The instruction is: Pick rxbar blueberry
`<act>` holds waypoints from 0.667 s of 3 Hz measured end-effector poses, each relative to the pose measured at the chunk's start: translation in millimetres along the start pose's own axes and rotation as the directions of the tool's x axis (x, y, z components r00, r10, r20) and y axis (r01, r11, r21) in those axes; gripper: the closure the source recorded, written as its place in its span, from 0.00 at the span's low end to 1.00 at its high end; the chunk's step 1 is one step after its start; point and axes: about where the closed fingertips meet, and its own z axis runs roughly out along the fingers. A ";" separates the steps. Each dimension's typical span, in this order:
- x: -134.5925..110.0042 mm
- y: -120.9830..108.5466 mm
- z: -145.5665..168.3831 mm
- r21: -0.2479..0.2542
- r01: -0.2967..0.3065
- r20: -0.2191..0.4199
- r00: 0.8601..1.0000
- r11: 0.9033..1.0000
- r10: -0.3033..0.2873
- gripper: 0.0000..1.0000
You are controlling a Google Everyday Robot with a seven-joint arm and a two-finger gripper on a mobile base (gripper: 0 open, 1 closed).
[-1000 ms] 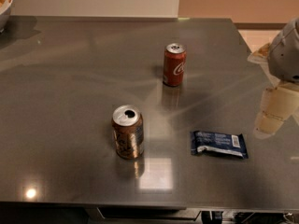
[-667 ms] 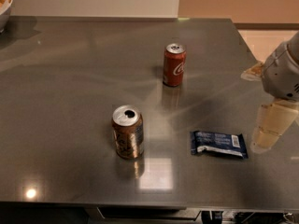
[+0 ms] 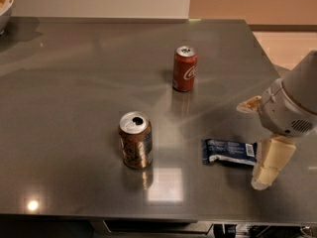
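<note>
The rxbar blueberry (image 3: 229, 152), a flat dark-blue wrapper with white print, lies flat on the grey table (image 3: 74, 83) at the front right. My gripper (image 3: 252, 144) comes in from the right edge and is open. One cream finger (image 3: 271, 161) hangs just right of the bar's right end. The other finger (image 3: 247, 104) shows behind the bar, farther back. The bar's right end lies between the two fingers as seen from here. The gripper holds nothing.
A red cola can (image 3: 184, 68) stands upright at the table's middle back. An open brown can (image 3: 135, 140) stands left of the bar. A white bowl (image 3: 4, 4) sits at the far left corner. The table's right edge is close behind the arm.
My gripper has moved left and lower, from beside the table's right edge to the bar's right end. The bar and both cans have not moved.
</note>
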 end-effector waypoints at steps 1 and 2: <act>-1.8 7.6 20.4 -0.048 0.006 0.015 1.000 0.999 -0.005 0.00; 1.6 11.7 36.7 -0.081 -0.004 0.015 1.000 0.997 0.005 0.00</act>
